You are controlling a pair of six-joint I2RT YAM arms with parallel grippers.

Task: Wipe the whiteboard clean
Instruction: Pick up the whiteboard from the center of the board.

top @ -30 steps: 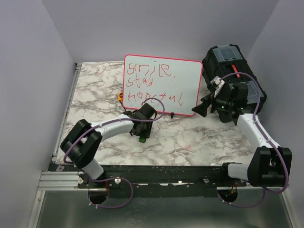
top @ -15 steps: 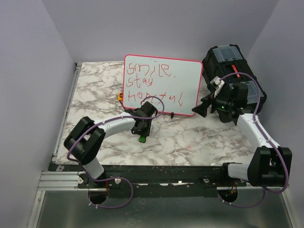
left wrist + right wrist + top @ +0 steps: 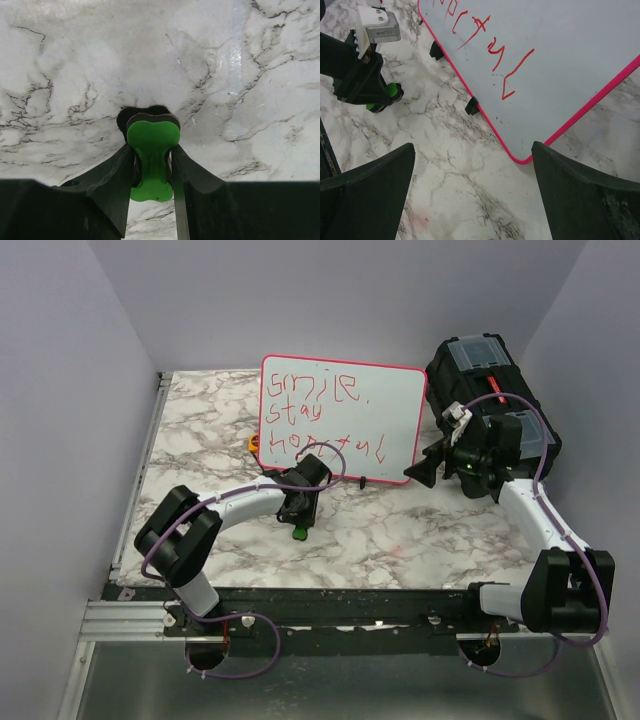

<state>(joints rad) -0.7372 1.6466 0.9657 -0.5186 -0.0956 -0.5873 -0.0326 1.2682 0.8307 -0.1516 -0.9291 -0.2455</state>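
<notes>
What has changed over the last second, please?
The left pincer narrowed around the green eraser; whether it grips yet is unclear. The whiteboard, its red writing and the open right pincer stayed put.

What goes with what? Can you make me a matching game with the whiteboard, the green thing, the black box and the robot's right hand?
Things:
1. whiteboard
2. green eraser
3. black toolbox
4. right gripper

Clues:
A. open wide
B. between the fingers of the left gripper
C. red writing on it
D. at the far right

Pairs: 1-C, 2-B, 3-D, 4-A
</notes>
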